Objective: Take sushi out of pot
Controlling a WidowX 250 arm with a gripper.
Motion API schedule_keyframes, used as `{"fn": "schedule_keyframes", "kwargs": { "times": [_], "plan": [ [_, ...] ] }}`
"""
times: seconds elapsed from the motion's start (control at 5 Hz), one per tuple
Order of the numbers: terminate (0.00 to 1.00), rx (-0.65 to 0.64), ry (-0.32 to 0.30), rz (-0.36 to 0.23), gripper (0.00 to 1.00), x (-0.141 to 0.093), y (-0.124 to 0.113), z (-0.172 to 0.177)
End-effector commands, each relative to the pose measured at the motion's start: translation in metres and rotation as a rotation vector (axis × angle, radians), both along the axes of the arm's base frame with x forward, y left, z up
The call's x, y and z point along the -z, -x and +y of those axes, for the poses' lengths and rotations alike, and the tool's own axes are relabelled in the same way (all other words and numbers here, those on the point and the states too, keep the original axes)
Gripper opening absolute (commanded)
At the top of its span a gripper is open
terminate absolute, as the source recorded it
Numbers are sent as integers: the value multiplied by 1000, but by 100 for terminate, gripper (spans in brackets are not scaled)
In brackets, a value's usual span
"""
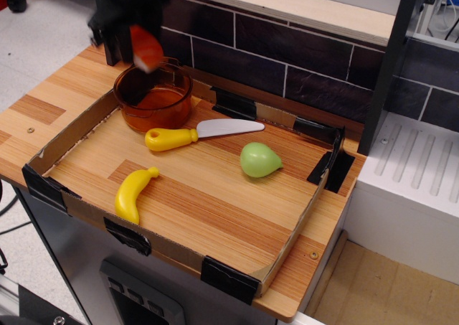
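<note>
The sushi, orange-red on top with a pale base, hangs tilted in my black gripper, which is shut on it. It is held above the back rim of the amber-orange pot, clear of the walls. The pot stands at the back left corner of the cardboard tray and looks empty inside. The upper part of the gripper is blurred and cut off by the top edge of the frame.
A yellow-handled toy knife lies just in front of the pot. A green pear and a yellow banana lie on the wooden board inside the low cardboard tray. A dark tiled wall runs behind.
</note>
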State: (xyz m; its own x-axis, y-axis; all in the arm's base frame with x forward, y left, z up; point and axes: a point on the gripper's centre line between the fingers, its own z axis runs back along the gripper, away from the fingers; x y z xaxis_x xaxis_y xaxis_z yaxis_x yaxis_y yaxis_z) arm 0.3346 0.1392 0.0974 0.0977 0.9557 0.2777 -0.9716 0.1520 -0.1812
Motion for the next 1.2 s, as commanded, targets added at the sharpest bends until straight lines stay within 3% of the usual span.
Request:
{"fn": "schedule_keyframes", "kwargs": {
  "times": [0.0,0.2,0.4,0.8,1.0],
  "plan": [
    [0,185,28,-62,0,-50,38,-35],
    [0,357,33,39,0,-35,65,-53],
    [0,482,94,178,0,-13,84,-82],
    [0,535,111,264,0,28,96,-125],
    [0,521,107,259,0,46,95,-138]
  ]
}}
